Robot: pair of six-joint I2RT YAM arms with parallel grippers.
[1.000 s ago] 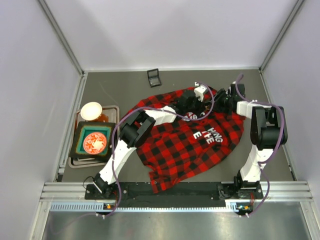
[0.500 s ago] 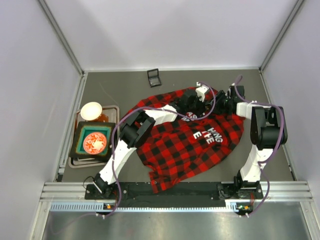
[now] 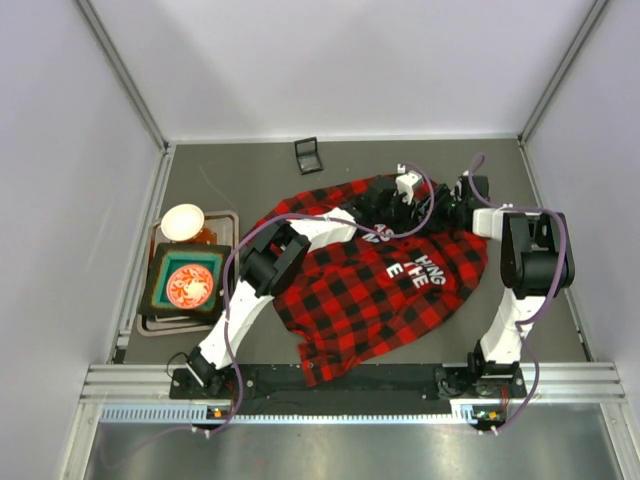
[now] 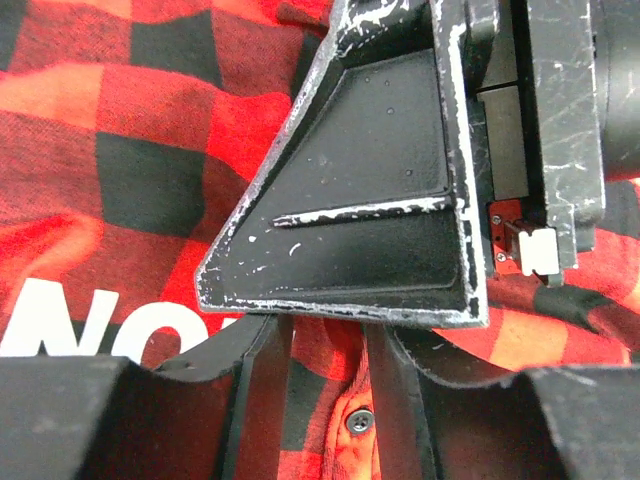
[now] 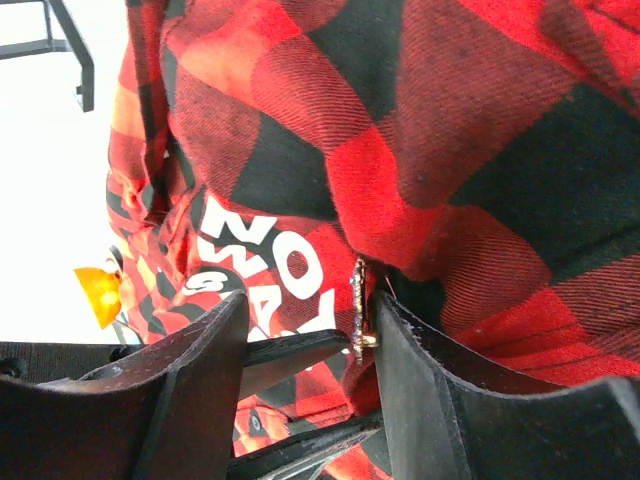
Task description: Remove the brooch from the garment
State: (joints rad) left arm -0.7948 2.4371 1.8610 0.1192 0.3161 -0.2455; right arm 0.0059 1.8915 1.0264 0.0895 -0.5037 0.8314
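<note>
Since the earlier frame my left gripper [image 4: 325, 345] has opened and crept nearer the right gripper [image 5: 312, 305], which stands open around the brooch [image 5: 358, 305]. The brooch hangs edge-on from the soft garment [image 5: 450, 120]. It looks tiny, stiff and probably fragile, so I would pinch its rim.

Top view: even, diffuse light throughout; white walls [image 3: 350, 60] bright, shadows soft, frame sharp, garment [image 3: 370, 290] colours saturated. Left wrist view — left gripper's fingers [image 4: 260, 400] dark and soft at the bottom edge, plaid sharper beyond. Right wrist view: upper-left background blown out white; right gripper's fingers [image 5: 170, 400] underexposed, blurred.
</note>
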